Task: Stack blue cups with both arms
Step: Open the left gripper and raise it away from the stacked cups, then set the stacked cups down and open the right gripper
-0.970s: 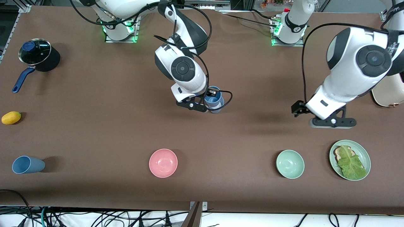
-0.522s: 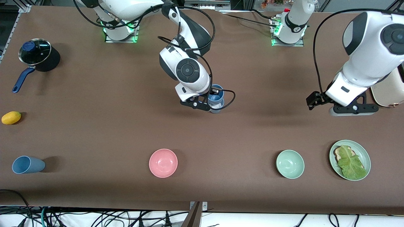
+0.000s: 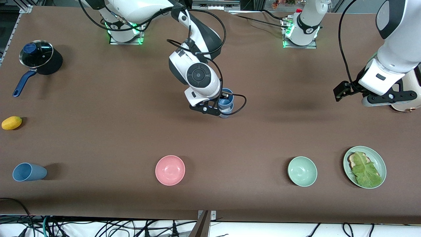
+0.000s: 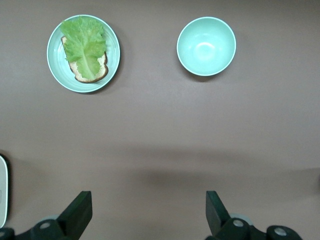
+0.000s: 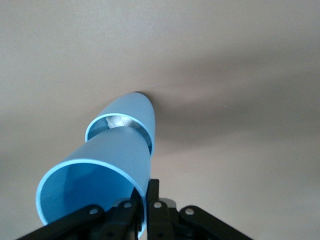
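Observation:
My right gripper (image 3: 219, 104) is shut on the rim of a medium blue cup (image 3: 225, 100), one finger inside and one outside. That cup (image 5: 100, 180) hangs tilted, its base dipping into the mouth of a paler blue cup (image 5: 137, 112) that stands on the table (image 3: 131, 131) midway between the arms. The paler cup (image 3: 227, 113) shows just under the held one. A third blue cup (image 3: 28, 171) stands upright at the right arm's end, near the front camera. My left gripper (image 3: 384, 98) is open and empty, up over the table at the left arm's end (image 4: 147, 200).
A pink bowl (image 3: 170, 170), a pale green bowl (image 3: 302, 171) and a green plate with toast and lettuce (image 3: 364, 162) lie along the side nearest the front camera. A lidded black pot (image 3: 39, 57) and a yellow fruit (image 3: 11, 122) sit at the right arm's end. A cream object (image 3: 408, 98) lies under the left gripper.
The left arm has swung away toward its own end of the table and toward the bases, staying open. The right gripper and its cup have shifted slightly over the paler cup.

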Robot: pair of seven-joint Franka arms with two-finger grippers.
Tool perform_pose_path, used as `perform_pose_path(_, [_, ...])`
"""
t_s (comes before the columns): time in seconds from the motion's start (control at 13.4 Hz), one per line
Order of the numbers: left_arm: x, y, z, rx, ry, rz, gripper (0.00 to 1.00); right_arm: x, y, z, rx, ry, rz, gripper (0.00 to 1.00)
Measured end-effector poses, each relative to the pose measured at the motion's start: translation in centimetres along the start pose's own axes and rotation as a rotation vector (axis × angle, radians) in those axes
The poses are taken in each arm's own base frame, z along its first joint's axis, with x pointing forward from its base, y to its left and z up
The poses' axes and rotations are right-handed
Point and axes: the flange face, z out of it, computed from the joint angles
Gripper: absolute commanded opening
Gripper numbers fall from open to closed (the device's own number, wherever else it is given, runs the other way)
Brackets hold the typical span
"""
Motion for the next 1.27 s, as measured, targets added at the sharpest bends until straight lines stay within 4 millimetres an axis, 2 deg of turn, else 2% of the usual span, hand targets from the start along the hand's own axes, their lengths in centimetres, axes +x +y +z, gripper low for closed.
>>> perform_pose_path(0.37, [-0.1, 0.1, -0.1, -0.009, -0.006, -0.002, 1.00, 1.0, 0.2, -0.3, 0.021, 0.017, 0.013, 0.00])
perform_pose_path(0.75, [-0.1, 0.5, -0.3, -0.011, -0.001, 0.006, 1.00, 1.5, 0.1, 0.6, 0.032, 0.024, 0.017, 0.00])
perform_pose_path(0.82, [-0.1, 0.6, -0.5, -0.012, 0.002, 0.007, 1.00, 1.5, 0.1, 0.7, 0.032, 0.023, 0.017, 0.29])
perform_pose_path(0.9, [-0.1, 0.7, -0.8, -0.013, 0.007, 0.008, 1.00, 1.5, 0.1, 0.8, 0.032, 0.023, 0.018, 0.93])
perform_pose_path(0.97, [-0.1, 0.7, -1.0, -0.013, 0.010, 0.009, 1.00, 1.6, 0.1, 0.8, 0.031, 0.026, 0.017, 1.00])
perform_pose_path(1.27, [-0.3, 0.7, -1.3, -0.013, 0.010, 0.009, 1.00, 1.9, 0.1, 0.2, 0.013, 0.071, 0.000, 1.00])
